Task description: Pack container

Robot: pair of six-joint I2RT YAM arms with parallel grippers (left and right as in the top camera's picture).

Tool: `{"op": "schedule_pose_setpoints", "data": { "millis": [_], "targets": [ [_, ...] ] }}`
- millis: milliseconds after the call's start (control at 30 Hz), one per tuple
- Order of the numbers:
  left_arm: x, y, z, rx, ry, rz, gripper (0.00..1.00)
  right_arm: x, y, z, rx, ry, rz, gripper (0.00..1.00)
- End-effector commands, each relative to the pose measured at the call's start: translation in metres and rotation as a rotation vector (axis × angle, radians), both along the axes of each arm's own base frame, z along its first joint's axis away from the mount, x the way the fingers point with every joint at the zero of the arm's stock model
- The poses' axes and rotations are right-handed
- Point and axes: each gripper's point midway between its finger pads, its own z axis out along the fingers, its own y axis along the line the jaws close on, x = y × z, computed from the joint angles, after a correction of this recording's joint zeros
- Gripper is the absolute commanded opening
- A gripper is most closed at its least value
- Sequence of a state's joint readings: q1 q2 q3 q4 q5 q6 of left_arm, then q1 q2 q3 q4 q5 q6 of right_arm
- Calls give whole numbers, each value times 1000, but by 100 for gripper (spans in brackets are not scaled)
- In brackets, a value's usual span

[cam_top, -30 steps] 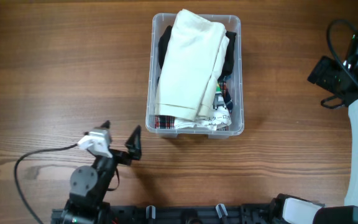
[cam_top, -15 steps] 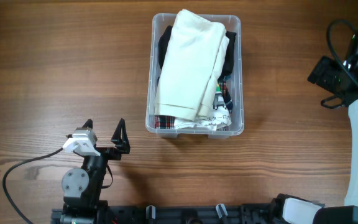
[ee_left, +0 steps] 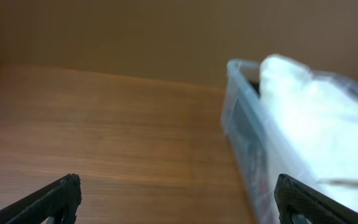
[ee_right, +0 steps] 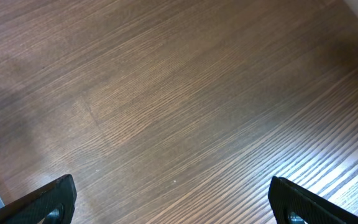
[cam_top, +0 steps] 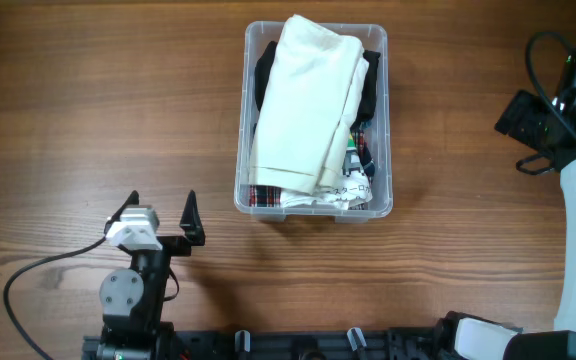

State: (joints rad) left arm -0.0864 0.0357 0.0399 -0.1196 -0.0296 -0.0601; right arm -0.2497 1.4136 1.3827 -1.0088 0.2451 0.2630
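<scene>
Two grippers stand wide open, holding nothing. The left gripper (cam_top: 160, 205) hovers near the brown wooden table's (cam_top: 88, 100) front edge. The clear plastic rectangular container (cam_top: 242, 150) sits mid-table toward the back edge, full, a cream folded garment (cam_top: 308, 100) topping darker clothes (cam_top: 264, 75). The right gripper (ee_right: 173, 202) hangs over the right edge.

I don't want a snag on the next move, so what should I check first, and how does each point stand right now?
1. Jaws of the left gripper open and empty: ok.
2. Jaws of the right gripper open and empty: ok.
3. Both grippers apart from the container: ok.
4. The cream garment below the container's rim: not ok, it heaps above it.
5. Garments lying outside the container: none in view, ok.
</scene>
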Motion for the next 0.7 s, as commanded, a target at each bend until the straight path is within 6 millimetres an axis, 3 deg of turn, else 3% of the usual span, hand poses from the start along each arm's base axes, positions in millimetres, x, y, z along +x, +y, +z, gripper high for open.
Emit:
{"op": "schedule_pose_setpoints", "data": {
  "millis": [0, 133, 667],
  "targets": [
    [2, 5, -18, 171, 61, 1, 100, 1, -3, 10, -21, -23, -8, 100],
    [3, 5, -27, 175, 101, 0, 100, 1, -3, 10, -21, -23, -8, 100],
    [3, 5, -28, 175, 106, -1, 100, 1, -1, 12, -22, -29, -4, 100]
  ]
}}
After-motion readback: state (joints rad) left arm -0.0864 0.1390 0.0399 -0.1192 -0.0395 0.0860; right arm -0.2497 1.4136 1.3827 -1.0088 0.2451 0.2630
